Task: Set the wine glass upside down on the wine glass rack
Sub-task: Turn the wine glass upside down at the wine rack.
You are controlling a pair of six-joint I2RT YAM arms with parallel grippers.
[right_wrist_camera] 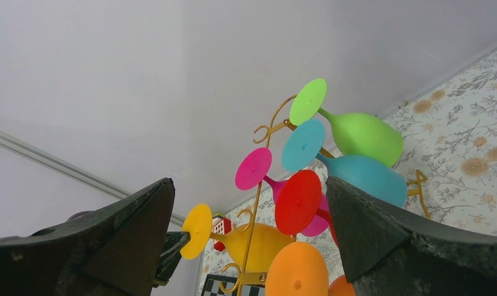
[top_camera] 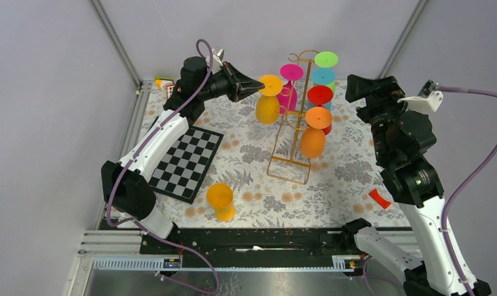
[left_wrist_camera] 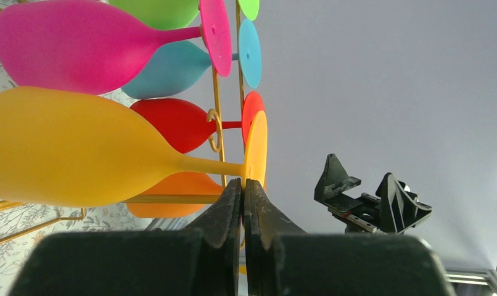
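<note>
At upper centre of the overhead view, the left gripper (top_camera: 258, 86) has its fingers pressed together on the rim of the yellow wine glass (top_camera: 267, 108)'s foot, holding it bowl-down just left of the gold wine glass rack (top_camera: 293, 150); whether its stem sits in a hook cannot be told. Pink, green, blue, red and orange glasses already hang inverted there. At right, the right gripper (top_camera: 364, 87) hangs raised with fingers spread wide, while an orange glass (top_camera: 221, 202) stands at lower centre beside a checkerboard (top_camera: 187, 161).
</note>
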